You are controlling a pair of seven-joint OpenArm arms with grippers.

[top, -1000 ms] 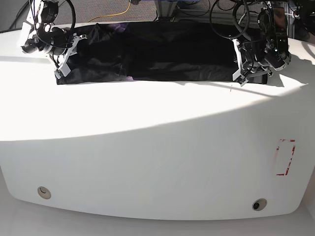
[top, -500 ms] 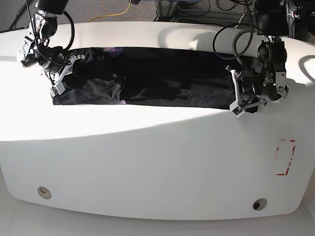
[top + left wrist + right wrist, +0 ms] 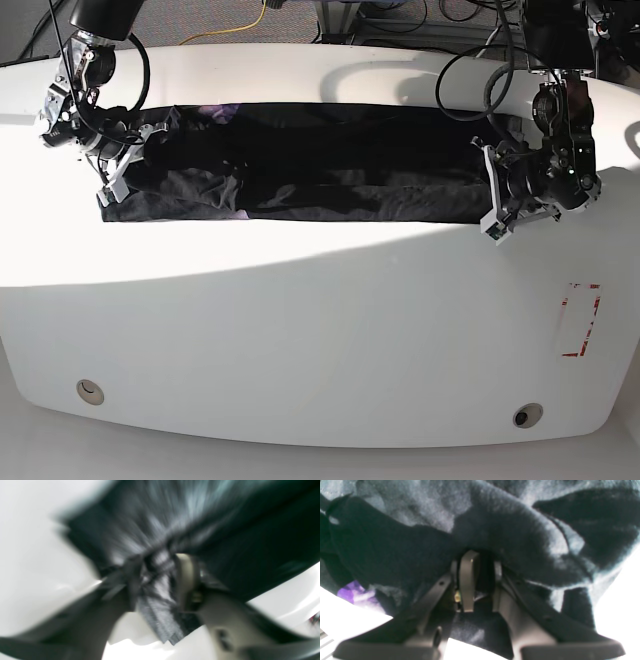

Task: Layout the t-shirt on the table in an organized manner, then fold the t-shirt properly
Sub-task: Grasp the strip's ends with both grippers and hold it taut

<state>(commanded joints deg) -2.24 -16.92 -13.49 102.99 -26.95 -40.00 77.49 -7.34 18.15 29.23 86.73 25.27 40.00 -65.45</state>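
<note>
Base view: we see the plain black soft-fabric t-shirt (image 3: 320, 165) stretched as a long dark band across the upper part of the frame, lying on the large glossy white table with rounded edges (image 3: 320, 330). Its left end is bunched and wrinkled, with a greyer fold showing; its right end is smoother. A small purple patch (image 3: 215, 108) shows near the upper left edge of the cloth.

The right gripper (image 3: 112, 178) sits at the upper left of the frame, at the left end of the shirt. The left gripper (image 3: 497, 215) sits at the right of the frame, at the right end of the shirt. In the lower part of the frame we note two small round holes (image 3: 90, 390) in the table near its lower edge and a red dashed rectangle mark (image 3: 580, 320) at the lower right.

Left wrist view: heavily blurred. We still make out dark cloth (image 3: 160, 590) pinched between the two fingers, which stand narrow, clamped on fabric; white table surface lies at the left and lower right.

Right wrist view: the fingers stand narrow with a black fold (image 3: 485, 577) of the shirt caught between them. Fabric fills the upper frame; the purple patch (image 3: 355, 592) shows at the lower left
</note>
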